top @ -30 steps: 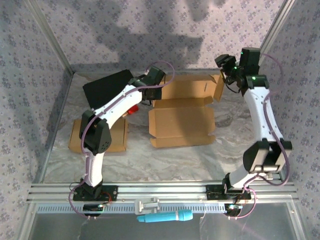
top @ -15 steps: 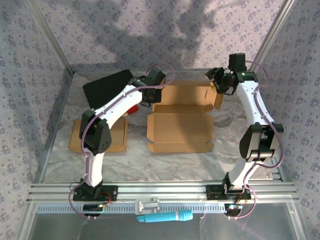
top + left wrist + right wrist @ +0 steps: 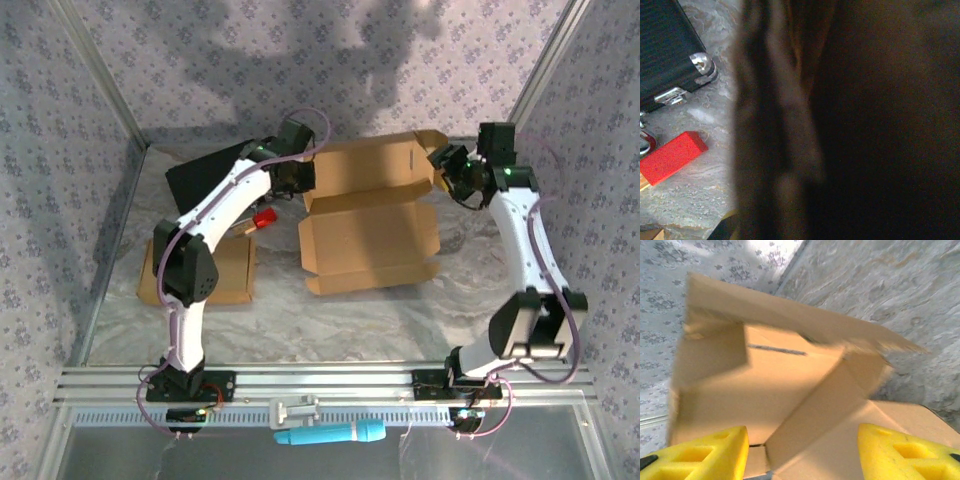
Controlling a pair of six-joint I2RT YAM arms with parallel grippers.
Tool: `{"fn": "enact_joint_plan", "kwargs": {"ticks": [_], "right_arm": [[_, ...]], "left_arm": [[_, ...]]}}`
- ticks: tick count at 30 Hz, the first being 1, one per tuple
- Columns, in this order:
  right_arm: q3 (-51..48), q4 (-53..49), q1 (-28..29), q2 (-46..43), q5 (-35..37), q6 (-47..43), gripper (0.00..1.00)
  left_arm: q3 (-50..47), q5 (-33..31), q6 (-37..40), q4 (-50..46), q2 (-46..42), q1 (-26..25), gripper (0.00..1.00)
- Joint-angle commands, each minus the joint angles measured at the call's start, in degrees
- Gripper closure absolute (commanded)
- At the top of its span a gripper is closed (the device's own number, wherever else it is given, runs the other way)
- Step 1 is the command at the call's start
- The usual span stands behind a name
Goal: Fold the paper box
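Paper box [image 3: 370,240]: in the middle of the table [image 3: 330,320], tray lying flat, lid panel [image 3: 375,165] standing up along the far edge.
Left gripper [image 3: 298,180]: at the lid's left end, clenched tight. Its own camera is dark and blurred, so whether cardboard sits in the pinch is unclear.
Right gripper [image 3: 447,165]: at the lid's right corner, fingers [image 3: 900,450] spread, a side flap [image 3: 815,410] rising between them — nothing grasped.
Handling: likely light, thin card — stiff across panels, weak at creases, quick to slide. Take flaps near the scored folds and press gently.

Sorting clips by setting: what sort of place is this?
Likely a lab test cell, not a home: two robot arms bolted to a metal rail, patterned cloth walls, and a cardboard box laid out on the table.
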Motion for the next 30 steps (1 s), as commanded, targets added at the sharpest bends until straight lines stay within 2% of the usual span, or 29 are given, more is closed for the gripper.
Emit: {"fn": "enact_joint_plan", "kwargs": {"ticks": [1,5,10,15,18,23,30], "right_arm": [[-5.4,1.3,2.2,-2.8,4.0,-2.3,0.41],[-7.0,2.5,2.5,-0.9,4.1,-5.6,0.42],[-0.4,1.9,2.6,5.6,5.4,-12.7,0.43],[1.1,1.9,2.5,9.4,5.5,-14.2,0.45],[0.7,4.9,2.6,9.9,4.3,-14.2,0.56],[2.5,6.6,4.4,10.0,4.4,-18.4,0.69],[4.2,5.0,8.2,9.3,6.4,-21.1,0.67]], "left_arm": [[3.4,4.6,-1.5,-2.9,-0.7,1.3,1.00],[5.1,5.7,-0.8,-4.7,-0.4,2.0,1.00],[6.3,6.7,-0.4,-5.9,0.0,2.3,1.00],[7.1,7.3,-0.3,-6.0,0.3,2.6,1.00],[8.1,7.7,-0.1,-6.5,0.8,2.6,1.00],[8.6,7.9,0.2,-7.0,1.4,2.6,1.00],[8.9,8.6,0.0,-6.8,1.9,2.6,1.00]]}}
